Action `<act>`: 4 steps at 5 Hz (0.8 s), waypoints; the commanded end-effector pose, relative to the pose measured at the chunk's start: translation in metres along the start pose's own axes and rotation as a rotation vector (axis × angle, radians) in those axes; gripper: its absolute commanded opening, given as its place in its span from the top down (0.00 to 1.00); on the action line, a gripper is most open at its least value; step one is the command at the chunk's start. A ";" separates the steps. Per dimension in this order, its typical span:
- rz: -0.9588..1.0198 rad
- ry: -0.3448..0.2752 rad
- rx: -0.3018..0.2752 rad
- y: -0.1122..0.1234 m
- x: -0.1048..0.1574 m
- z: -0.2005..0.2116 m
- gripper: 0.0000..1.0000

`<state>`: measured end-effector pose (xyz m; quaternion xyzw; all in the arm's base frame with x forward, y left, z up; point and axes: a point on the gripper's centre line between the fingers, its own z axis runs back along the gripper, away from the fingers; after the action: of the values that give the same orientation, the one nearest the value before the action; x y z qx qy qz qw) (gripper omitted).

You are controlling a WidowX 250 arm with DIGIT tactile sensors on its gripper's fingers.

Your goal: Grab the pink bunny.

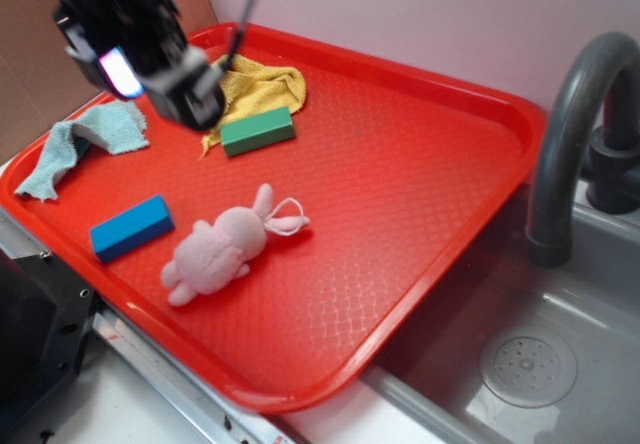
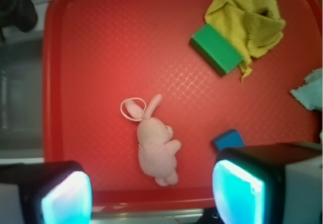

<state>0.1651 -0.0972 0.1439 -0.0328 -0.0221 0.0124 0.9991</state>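
Plush pink bunny looks light and squashy; my fingers, spread apart, should pinch its plump middle.

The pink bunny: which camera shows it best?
The wrist view: the pink bunny lies straight below, whole, ears and loop string distinct. The exterior view also shows the whole bunny, only slanted and from the side.

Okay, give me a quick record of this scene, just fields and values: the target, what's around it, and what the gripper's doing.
target: pink bunny, lying on its side, untouched
surface: red tray
near target: blue block beside it
farther off: green block touching yellow cloth; light blue cloth at tray edge
gripper: open, raised above the tray, holding nothing
beside tray: sink with grey faucet
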 end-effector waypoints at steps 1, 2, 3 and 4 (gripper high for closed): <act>0.022 0.075 -0.041 0.006 -0.009 -0.046 0.00; 0.031 0.122 -0.030 0.015 -0.007 -0.068 0.00; -0.008 0.178 -0.043 0.017 -0.005 -0.096 0.00; -0.031 0.203 -0.041 0.014 -0.004 -0.112 0.00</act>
<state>0.1660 -0.0895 0.0268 -0.0503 0.0883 -0.0046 0.9948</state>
